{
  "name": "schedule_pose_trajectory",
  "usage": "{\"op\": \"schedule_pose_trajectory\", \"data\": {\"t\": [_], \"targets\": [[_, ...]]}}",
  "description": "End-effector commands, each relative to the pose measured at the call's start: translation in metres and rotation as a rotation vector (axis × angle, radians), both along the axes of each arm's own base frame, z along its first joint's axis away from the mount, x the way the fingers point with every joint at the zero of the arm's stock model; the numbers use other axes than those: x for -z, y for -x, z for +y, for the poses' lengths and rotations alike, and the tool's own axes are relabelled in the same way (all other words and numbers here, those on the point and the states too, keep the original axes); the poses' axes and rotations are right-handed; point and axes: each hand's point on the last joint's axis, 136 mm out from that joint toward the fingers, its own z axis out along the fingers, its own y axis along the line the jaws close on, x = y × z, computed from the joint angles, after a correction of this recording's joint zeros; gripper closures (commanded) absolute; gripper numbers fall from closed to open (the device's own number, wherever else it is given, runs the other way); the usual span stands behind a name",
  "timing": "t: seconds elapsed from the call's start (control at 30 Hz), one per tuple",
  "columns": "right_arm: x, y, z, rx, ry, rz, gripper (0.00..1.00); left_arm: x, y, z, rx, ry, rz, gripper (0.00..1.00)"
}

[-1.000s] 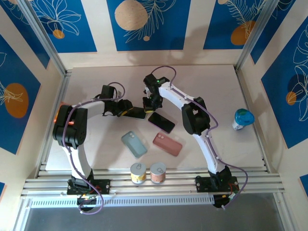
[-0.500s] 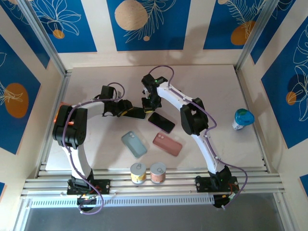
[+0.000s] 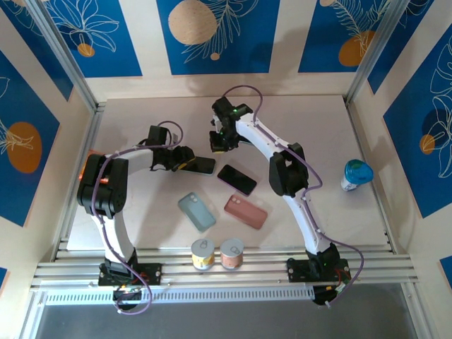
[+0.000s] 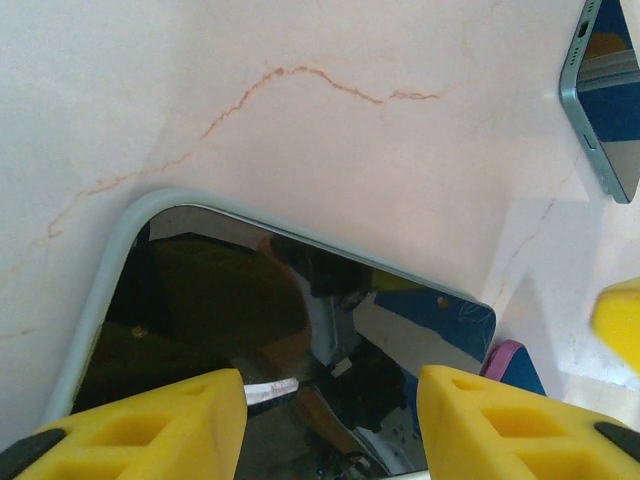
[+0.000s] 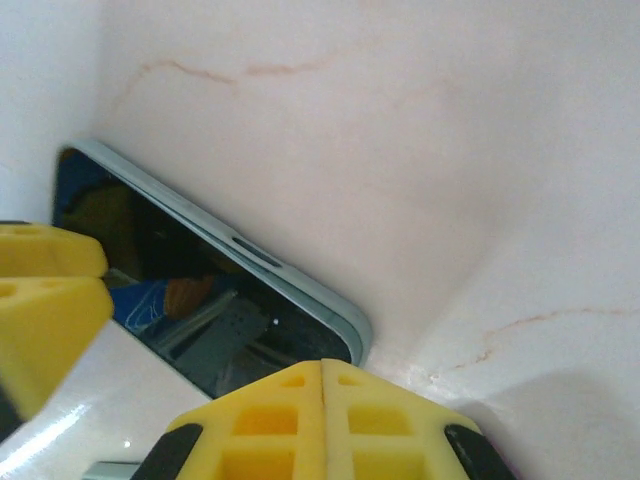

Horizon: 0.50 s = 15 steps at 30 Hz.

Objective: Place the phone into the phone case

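A black phone with a pale blue-grey rim (image 3: pixel 203 165) (image 4: pixel 250 290) lies flat on the table. My left gripper (image 3: pixel 185 161) (image 4: pixel 332 385) stands over its left end, jaws apart, with the screen showing between the yellow fingers (image 4: pixel 160 420). My right gripper (image 3: pixel 219 143) (image 5: pixel 322 368) is shut on nothing, its tip just off the corner of that phone (image 5: pixel 200 300). A second black phone (image 3: pixel 236 179) (image 4: pixel 605 100) lies to the right. A blue-grey phone case (image 3: pixel 196 211) and a pink phone case (image 3: pixel 246 211) lie nearer the arm bases.
Two small cans (image 3: pixel 203 253) (image 3: pixel 232 252) stand at the near table edge. A cup with a blue lid (image 3: pixel 357 174) stands at the right. Walls close the table in on three sides. The left gripper's yellow finger (image 5: pixel 45 300) shows in the right wrist view.
My right gripper has drawn back a little from the phone toward the far wall, staying shut. The left arm and the phone have hardly moved.
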Motion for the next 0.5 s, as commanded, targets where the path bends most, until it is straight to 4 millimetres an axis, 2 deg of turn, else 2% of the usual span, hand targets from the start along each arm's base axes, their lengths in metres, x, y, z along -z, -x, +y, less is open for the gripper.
{"op": "schedule_pose_trajectory", "data": {"t": [0.0, 0.47], "targets": [[0.003, 0.008, 0.002, -0.006, -0.014, 0.046, 1.00, 0.014, 0.006, 0.006, -0.015, -0.018, 0.041, 0.49], [0.032, 0.019, 0.008, -0.018, 0.012, 0.097, 1.00, 0.014, 0.008, 0.007, -0.008, -0.025, 0.048, 0.49]]}}
